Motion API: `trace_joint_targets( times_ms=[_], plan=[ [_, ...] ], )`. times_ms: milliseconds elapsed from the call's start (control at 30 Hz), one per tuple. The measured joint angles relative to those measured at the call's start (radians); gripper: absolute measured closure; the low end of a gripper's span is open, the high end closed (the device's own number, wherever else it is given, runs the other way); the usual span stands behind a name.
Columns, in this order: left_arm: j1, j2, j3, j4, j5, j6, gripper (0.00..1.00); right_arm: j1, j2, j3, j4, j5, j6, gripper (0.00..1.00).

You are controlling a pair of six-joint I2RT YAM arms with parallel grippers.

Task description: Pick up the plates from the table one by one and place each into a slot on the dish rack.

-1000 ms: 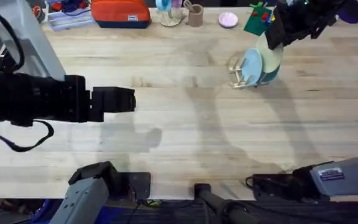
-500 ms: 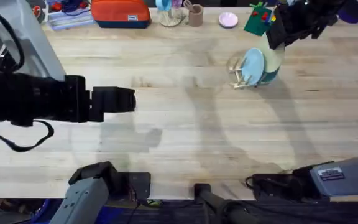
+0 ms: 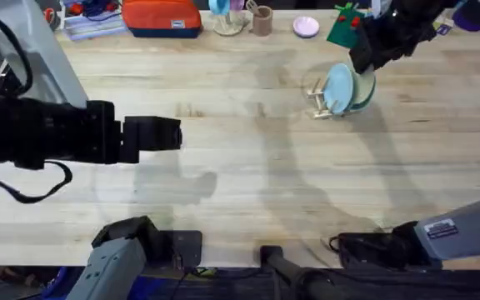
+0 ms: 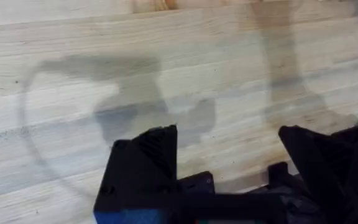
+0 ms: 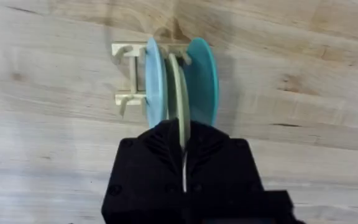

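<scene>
- Rack (image 5: 129,74): on table (image 3: 240,167), far right; light blue plate (image 5: 155,81), teal plate (image 5: 202,78) upright in slots.
- Right gripper (image 5: 184,149): clenched on cream plate.
- Left gripper (image 4: 229,162): released, over bare table.

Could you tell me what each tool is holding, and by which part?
The right tool pinches the cream plate by its rim; the left tool is open, holding nothing.

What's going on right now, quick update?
Right gripper shut on cream plate, held between light blue plate and teal plate in dish rack. Left gripper open, idle. Nothing blocking.
</scene>
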Motion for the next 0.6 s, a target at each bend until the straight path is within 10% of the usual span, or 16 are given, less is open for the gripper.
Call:
trace_joint_targets(
  times_ms=[600],
  plan=[
    [0.000,0.000,0.000,0.004,0.000,0.000,0.007,-0.003,-0.003,-0.085,0.061,0.003,0.000,0.970]
  ],
)
